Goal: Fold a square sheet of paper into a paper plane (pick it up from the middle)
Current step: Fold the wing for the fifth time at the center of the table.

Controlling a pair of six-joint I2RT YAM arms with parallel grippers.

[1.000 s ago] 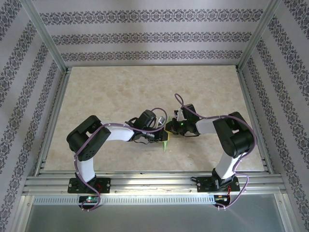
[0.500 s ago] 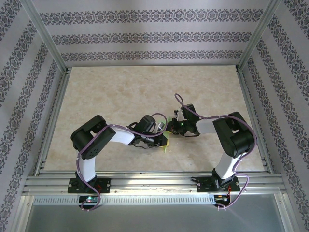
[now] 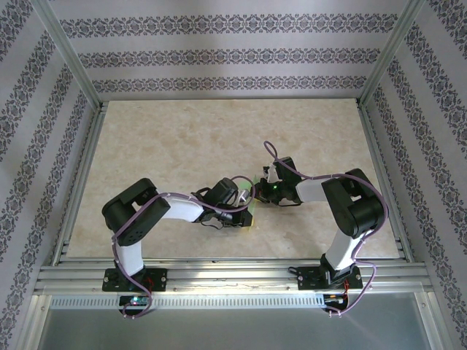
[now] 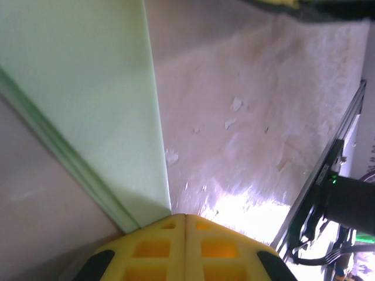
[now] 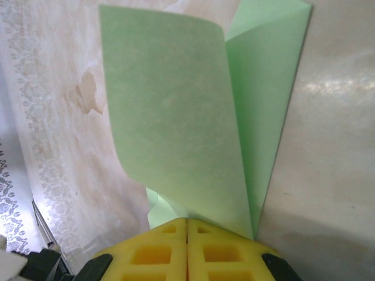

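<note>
Near the middle of the worktop [image 3: 182,138], the left tool [image 4: 186,225] and the right tool [image 5: 187,228], each with its yellow pads pressed fully together, pinch the partly folded pale green paper [image 5: 176,117] that spans the short gap between them.

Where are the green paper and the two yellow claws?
green paper [image 5: 176,117], right wrist view, raised flap.
left gripper [image 4: 186,218], left wrist view, fingertip seam.
right gripper [image 5: 187,221], right wrist view, fingertip seam.
</note>
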